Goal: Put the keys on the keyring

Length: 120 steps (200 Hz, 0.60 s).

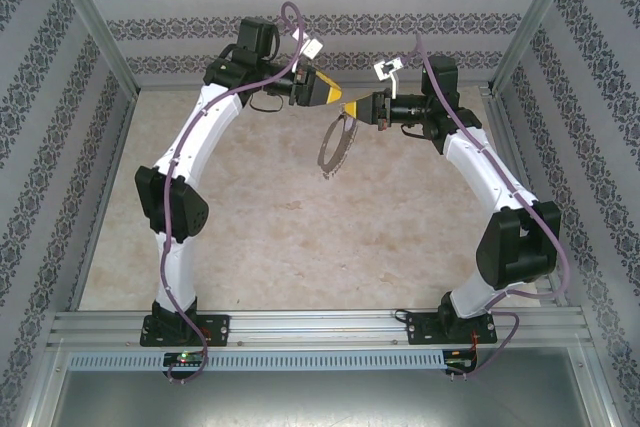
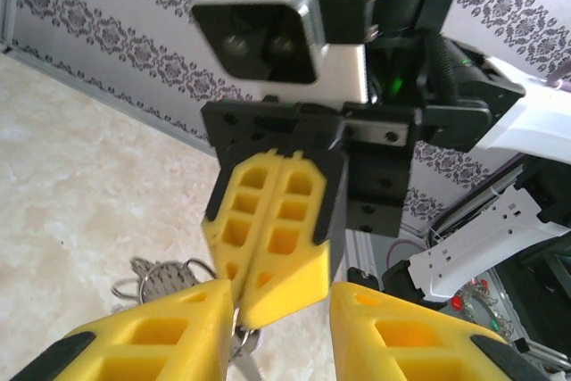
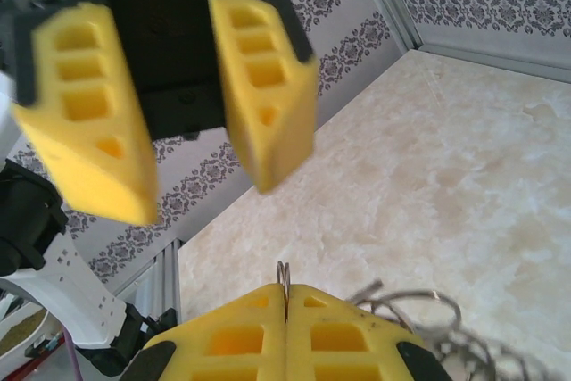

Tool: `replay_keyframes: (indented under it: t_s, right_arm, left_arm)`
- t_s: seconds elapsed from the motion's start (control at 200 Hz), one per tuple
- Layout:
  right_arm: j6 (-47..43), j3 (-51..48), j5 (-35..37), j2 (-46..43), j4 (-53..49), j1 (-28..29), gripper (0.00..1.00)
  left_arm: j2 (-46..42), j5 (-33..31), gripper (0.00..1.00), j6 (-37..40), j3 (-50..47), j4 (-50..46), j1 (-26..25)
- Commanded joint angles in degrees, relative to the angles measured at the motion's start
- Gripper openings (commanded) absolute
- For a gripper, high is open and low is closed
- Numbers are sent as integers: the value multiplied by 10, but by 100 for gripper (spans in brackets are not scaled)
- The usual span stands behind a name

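The keyring [image 1: 337, 145], a thin grey hoop fringed with small wire loops, hangs tilted above the table's far middle. My right gripper [image 1: 362, 108] is shut on its top rim; in the right wrist view a bit of ring wire [image 3: 283, 276] sticks out between the shut fingers [image 3: 241, 336]. My left gripper [image 1: 347, 100] faces it, open, fingers [image 2: 152, 336] either side of the right gripper's yellow tip [image 2: 272, 238]. Wire loops [image 2: 162, 277] show behind. A small silvery piece [image 2: 243, 352] hangs under the tip; I cannot tell whether it is the key.
The pale marbled table top [image 1: 300, 237] lies under both arms. Patterned walls [image 1: 330, 17] and metal frame posts [image 1: 95, 27] close in the back and sides. An aluminium rail [image 1: 320, 325] carries the arm bases at the near edge.
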Motion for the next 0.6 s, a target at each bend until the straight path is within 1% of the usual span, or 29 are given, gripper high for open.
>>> replay_keyframes:
  t_s: [0.0, 0.595]
  right_arm:
    - [-15, 17, -4, -29, 7, 6, 0]
    - [-15, 17, -3, -33, 9, 9, 0]
  left_arm:
    - [10, 18, 34, 36, 18, -44, -5]
    - [18, 54, 33, 61, 18, -63, -14]
